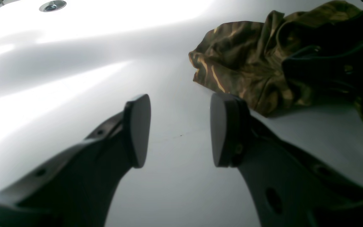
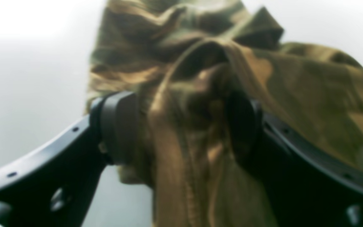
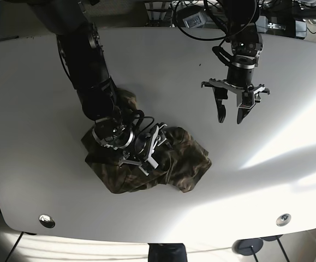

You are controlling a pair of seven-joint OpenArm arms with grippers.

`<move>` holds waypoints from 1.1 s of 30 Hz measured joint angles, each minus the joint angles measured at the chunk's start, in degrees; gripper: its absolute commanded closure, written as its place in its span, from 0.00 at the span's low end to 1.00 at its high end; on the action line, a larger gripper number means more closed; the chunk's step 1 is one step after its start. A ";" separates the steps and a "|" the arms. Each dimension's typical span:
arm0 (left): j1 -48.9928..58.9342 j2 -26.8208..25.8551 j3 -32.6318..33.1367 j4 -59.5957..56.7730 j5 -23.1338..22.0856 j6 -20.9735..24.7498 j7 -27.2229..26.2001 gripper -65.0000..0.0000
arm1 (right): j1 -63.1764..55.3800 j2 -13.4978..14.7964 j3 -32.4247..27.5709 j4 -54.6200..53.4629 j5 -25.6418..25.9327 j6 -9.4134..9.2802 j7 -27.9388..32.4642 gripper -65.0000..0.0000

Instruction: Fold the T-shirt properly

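A camouflage T-shirt (image 3: 179, 161) lies crumpled in a heap on the white table (image 3: 32, 98), left of centre. My right gripper (image 3: 148, 146) is down in the heap. In the right wrist view its fingers (image 2: 118, 126) stand wide apart with bunched cloth (image 2: 310, 94) filling the gap between them. My left gripper (image 3: 230, 115) is open and empty, above bare table to the right of the shirt. In the left wrist view it (image 1: 180, 126) points at bare table, with the shirt (image 1: 244, 60) beyond its right finger.
Metal grommets sit in the table near the front edge (image 3: 46, 220) (image 3: 282, 219), and one shows in the left wrist view (image 1: 52, 5). Cables and equipment (image 3: 201, 19) crowd the back edge. A bright patch of light falls on the table's right side (image 3: 288, 147).
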 measured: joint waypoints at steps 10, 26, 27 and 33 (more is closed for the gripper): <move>-0.15 0.00 0.00 -0.55 0.00 -0.02 0.02 0.58 | -0.02 2.36 0.15 -4.17 0.04 -3.32 6.38 0.96; -0.04 0.00 0.28 -0.59 -0.02 -0.02 0.00 0.57 | 3.32 2.82 7.19 42.82 0.57 -3.17 -26.18 0.96; 0.02 0.00 0.31 -0.59 -0.02 -0.02 0.00 0.57 | 5.22 2.82 7.30 43.10 0.50 -3.17 -26.88 0.96; -0.02 -0.13 6.60 -0.63 -0.07 0.15 0.02 0.57 | 18.10 2.80 7.21 42.56 0.46 -3.13 -28.35 0.96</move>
